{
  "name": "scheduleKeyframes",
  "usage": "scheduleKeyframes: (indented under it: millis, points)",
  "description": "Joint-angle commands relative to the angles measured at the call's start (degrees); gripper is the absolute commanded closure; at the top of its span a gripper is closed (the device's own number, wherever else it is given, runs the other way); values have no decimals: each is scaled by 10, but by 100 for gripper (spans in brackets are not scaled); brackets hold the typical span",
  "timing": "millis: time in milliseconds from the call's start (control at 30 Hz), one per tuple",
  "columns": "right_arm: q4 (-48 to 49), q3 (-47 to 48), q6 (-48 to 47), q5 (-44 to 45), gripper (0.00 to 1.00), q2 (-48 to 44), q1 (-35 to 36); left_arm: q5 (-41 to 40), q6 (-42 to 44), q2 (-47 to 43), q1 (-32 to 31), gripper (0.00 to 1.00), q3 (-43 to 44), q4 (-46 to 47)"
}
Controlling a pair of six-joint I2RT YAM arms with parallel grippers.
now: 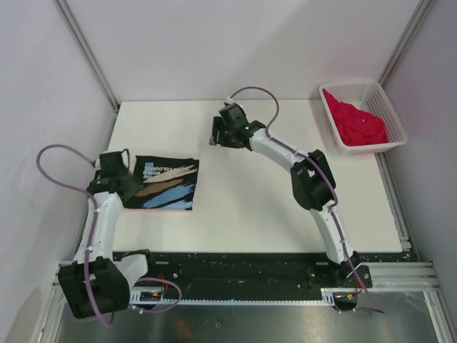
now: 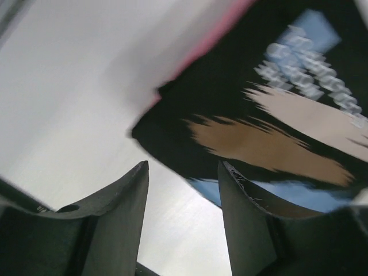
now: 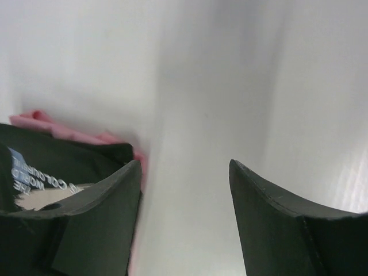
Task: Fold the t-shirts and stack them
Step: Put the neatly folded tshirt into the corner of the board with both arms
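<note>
A folded black t-shirt (image 1: 166, 184) with a pale bluish and tan print lies on the left of the white table. A light pink t-shirt (image 1: 166, 209) sits under it, only its edge showing. My left gripper (image 1: 123, 175) hovers at the stack's left edge. In the left wrist view it (image 2: 183, 172) is open with bare table between the fingers, just short of the black tee (image 2: 230, 98) and the pink edge (image 2: 213, 34). My right gripper (image 1: 217, 133) is open above bare table to the right of the stack. Its wrist view (image 3: 184, 167) shows the black tee (image 3: 57, 158) and pink tee (image 3: 34, 121) at the left. A crimson-red t-shirt (image 1: 359, 121) lies crumpled in the basket.
A white lattice basket (image 1: 378, 96) stands at the table's back right corner. White walls with metal frame bars (image 1: 86, 50) close in the table on three sides. A black rail (image 1: 243, 268) runs along the near edge, between the arm bases.
</note>
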Motion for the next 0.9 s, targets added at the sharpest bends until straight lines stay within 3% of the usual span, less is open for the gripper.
scheduleKeyframes:
  millis: [0, 200, 333, 567, 867]
  points:
    - [43, -113, 13, -15, 33, -127, -10, 30, 0, 1, -129, 44, 66, 10]
    - [99, -312, 35, -33, 33, -277, -56, 25, -44, 139, -356, 43, 135, 28]
    - [86, -375, 33, -25, 33, -347, -78, 36, -60, 254, -435, 43, 192, 60]
    - [57, -438, 18, 6, 33, -423, -90, 60, -46, 432, -444, 44, 291, 88]
    - [60, -493, 14, 10, 33, -464, -99, 67, -44, 487, -396, 44, 273, 104]
